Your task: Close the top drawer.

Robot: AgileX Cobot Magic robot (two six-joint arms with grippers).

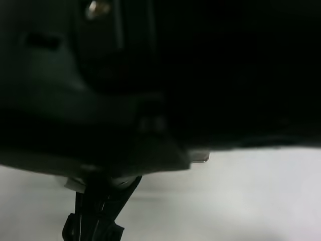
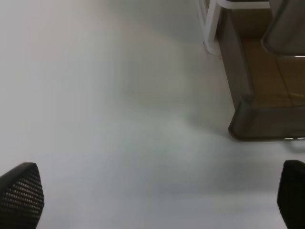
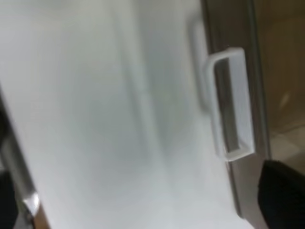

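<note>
Top drawer (image 3: 259, 57) handle (image 3: 244, 102) long axis runs along drawer front.

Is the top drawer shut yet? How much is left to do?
Not yet, it seems. Done: nothing visible; the top drawer looks pulled out, the bottom drawer's inside showing. In hand: the left claw hangs open over the white table, touching nothing. Left: push the drawer's front, by its white handle, all the way in.
</note>
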